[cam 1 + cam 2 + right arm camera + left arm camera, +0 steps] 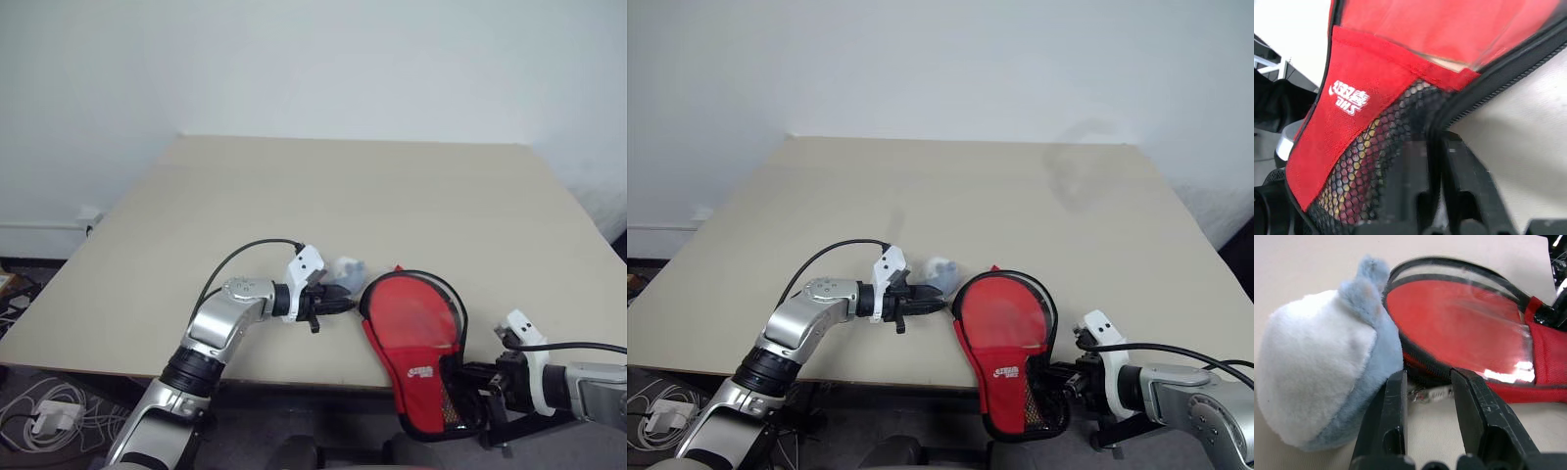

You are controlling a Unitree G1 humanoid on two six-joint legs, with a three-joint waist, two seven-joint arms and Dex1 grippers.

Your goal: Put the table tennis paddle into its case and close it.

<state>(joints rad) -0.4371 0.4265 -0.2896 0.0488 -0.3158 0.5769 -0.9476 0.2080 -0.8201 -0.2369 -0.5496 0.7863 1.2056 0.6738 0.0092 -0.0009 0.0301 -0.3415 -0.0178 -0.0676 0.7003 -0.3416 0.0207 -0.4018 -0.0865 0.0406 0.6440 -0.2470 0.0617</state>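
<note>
The red case (419,377) with black trim lies at the table's front edge, its narrow mesh end hanging past the edge. The paddle (411,313) is inside, its red face showing through the clear window (1459,328). Its handle shows dimly through the black mesh (1352,186). My left gripper (351,302) is at the case's round end, its fingers (1393,411) close together with the silver zip pull (1427,394) between them. My right gripper (468,380) is at the mesh end, slightly open, with the case's black zip edge (1488,78) running into the gap.
A small blue-and-white plush toy (348,269) rests against the case's round end, right beside my left gripper. The beige table (294,196) stretches away behind them. Cables and a plug (49,416) lie on the floor at the left.
</note>
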